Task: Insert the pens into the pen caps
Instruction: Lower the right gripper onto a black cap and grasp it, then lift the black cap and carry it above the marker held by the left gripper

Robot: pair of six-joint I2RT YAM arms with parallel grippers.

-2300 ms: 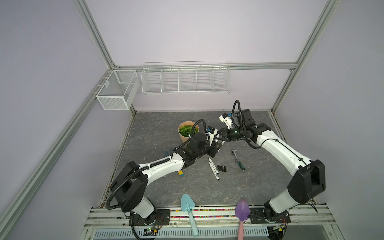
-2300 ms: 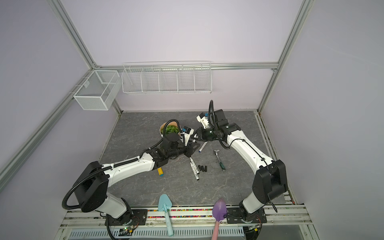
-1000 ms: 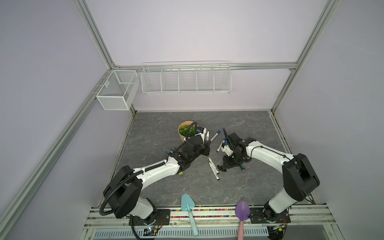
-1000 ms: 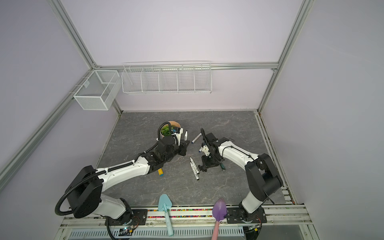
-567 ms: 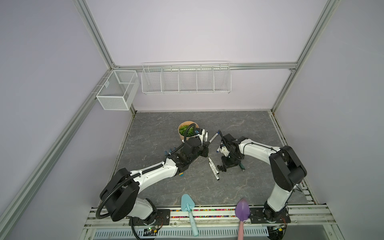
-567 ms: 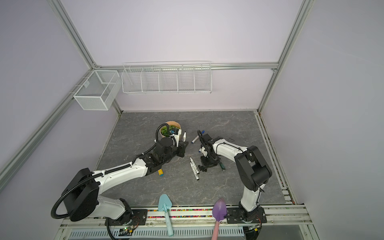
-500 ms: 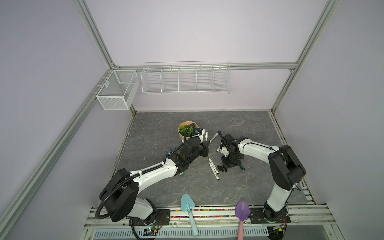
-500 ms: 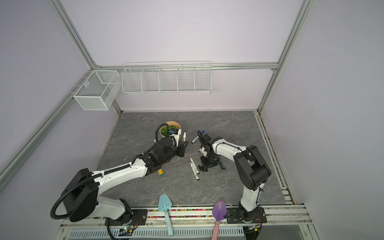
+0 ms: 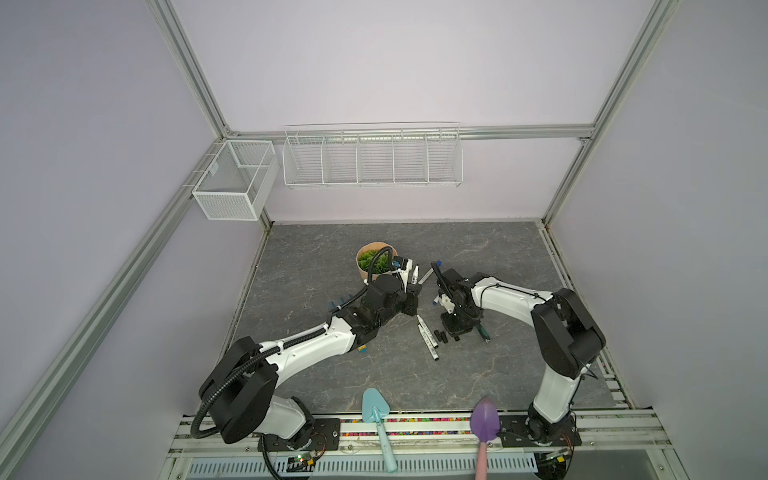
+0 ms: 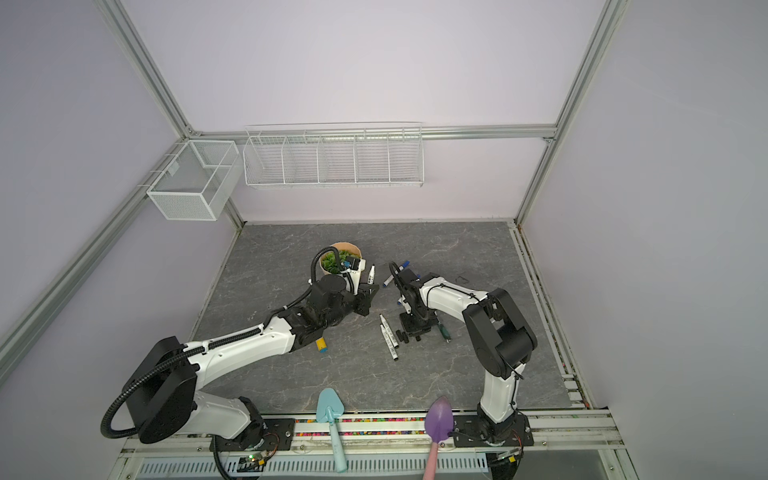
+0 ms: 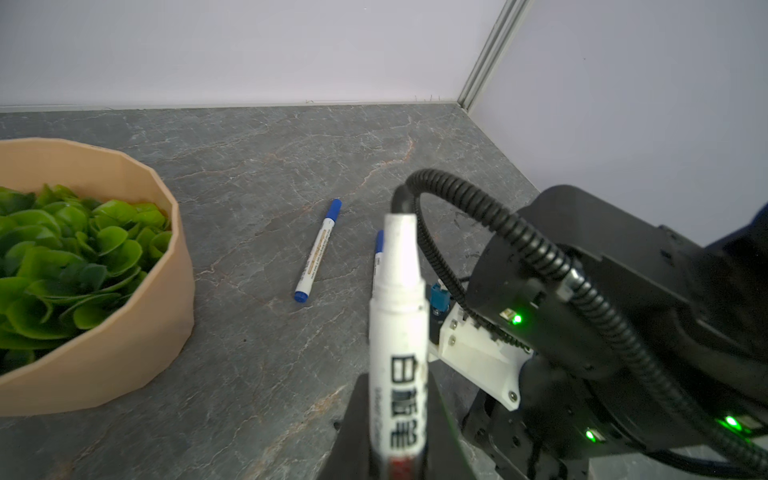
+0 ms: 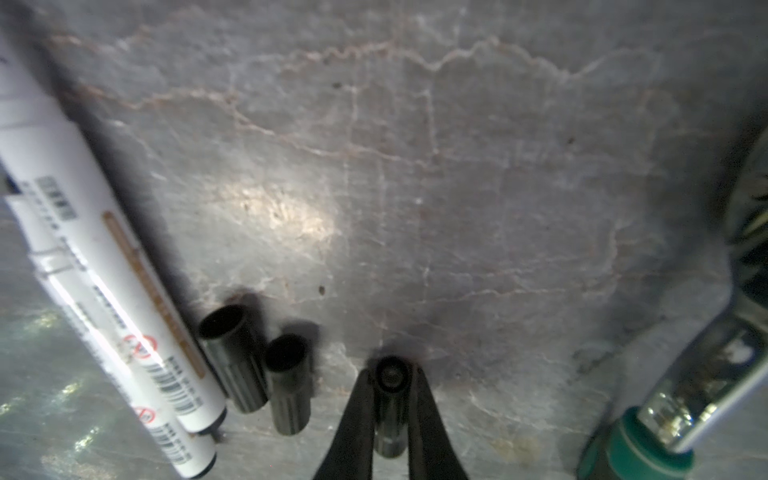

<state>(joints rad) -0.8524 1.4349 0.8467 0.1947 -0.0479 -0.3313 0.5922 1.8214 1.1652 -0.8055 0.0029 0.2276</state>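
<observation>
Cap (image 12: 390,415) now pinched in right tool (image 12: 390,376), pen (image 11: 399,291) still clamped in left tool (image 11: 397,386).

Two pens (image 9: 427,340) are lying together on the counter (image 9: 332,374), two caps (image 12: 232,361) resting just right of them and the ratchet tool (image 9: 483,331) farther right. Behind, a plant bowl (image 11: 124,353) is sitting with another pen (image 11: 316,253) to its right.

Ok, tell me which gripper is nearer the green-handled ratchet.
Right. The right gripper, shut on a black cap, sits beside the ratchet; the left gripper, holding a pen, is farther off, near the plant pot.
</observation>
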